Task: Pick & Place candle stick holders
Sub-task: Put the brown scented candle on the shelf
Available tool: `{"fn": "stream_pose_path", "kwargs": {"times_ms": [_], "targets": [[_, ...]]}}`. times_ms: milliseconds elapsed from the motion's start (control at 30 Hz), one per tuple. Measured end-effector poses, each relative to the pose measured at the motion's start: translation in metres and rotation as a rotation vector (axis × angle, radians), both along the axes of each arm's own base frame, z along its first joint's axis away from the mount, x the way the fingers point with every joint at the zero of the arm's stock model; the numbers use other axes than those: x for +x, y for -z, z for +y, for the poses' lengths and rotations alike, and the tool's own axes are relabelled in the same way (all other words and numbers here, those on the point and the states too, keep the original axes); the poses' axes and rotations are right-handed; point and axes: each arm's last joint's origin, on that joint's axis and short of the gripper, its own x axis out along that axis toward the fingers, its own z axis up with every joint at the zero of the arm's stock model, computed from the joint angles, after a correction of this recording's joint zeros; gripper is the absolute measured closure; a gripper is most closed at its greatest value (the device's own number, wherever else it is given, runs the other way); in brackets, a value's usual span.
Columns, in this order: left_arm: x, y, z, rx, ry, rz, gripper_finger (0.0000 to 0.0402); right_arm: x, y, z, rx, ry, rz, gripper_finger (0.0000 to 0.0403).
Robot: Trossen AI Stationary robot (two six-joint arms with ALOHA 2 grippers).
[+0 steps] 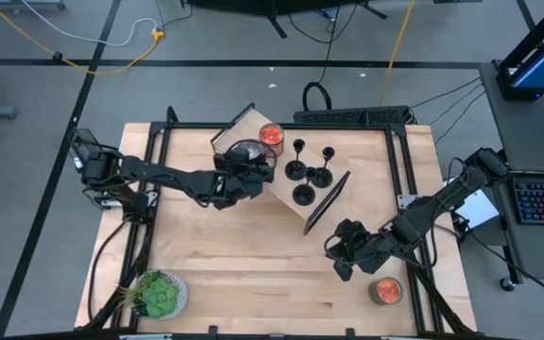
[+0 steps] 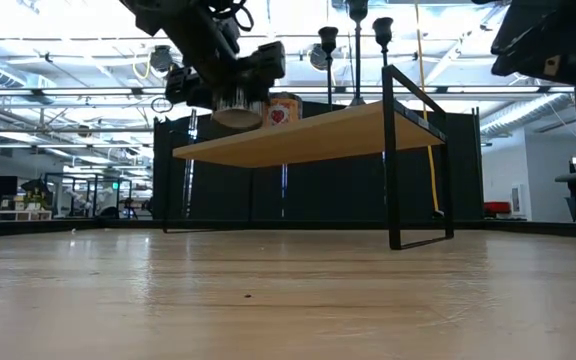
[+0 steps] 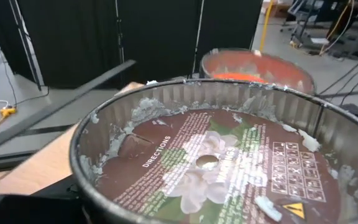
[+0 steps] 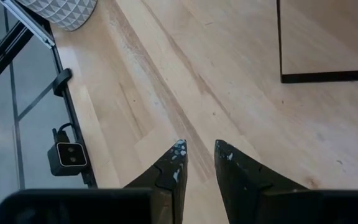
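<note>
Three small black candle stick holders point(image 1: 307, 178) stand on their round bases on the raised wooden shelf point(image 1: 286, 203); their tops also show in the low view point(image 2: 356, 25). My left gripper point(image 1: 246, 173) is at the shelf's left end, shut on a dark round jar point(image 3: 204, 155). That jar also shows in the low view point(image 2: 236, 112). A jar with an orange-red top point(image 1: 271, 135) stands on the shelf beside it. My right gripper point(image 4: 199, 149) is slightly open and empty, well above the bare table at the near right. My left gripper holds the dark round jar by its wall, coming down at a slant from the table's left. The jar itself hides the fingers in the left wrist view. Its labelled round face point(image 3: 216, 162) is turned toward the wrist. In the low view the jar point(image 2: 236, 112) hangs under the gripper, just above the shelf top.
Another jar with an orange-red top point(image 1: 385, 290) stands on the table by the near right corner, close to my right gripper. A potted green plant point(image 1: 159, 295) stands at the near left corner. The shelf's black frame leg point(image 2: 393, 150) stands on the table.
</note>
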Motion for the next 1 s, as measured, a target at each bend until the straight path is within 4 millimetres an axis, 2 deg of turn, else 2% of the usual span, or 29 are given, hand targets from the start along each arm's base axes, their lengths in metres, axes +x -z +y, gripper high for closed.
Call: {"fn": "stream_pose_path", "kwargs": {"times_ms": [400,867,1000], "targets": [[0.008,0.015,0.003,0.011,-0.025,0.019,0.0056,0.0,0.0,0.0,0.014,0.012,0.002,0.033],[0.009,0.018,0.008,-0.009,-0.01,0.034,0.0056,0.0,0.0,0.0,0.017,0.014,0.002,0.033],[0.01,0.02,0.011,-0.05,0.037,0.047,0.0021,0.0,0.0,0.0,0.017,0.014,0.002,0.033]]}}
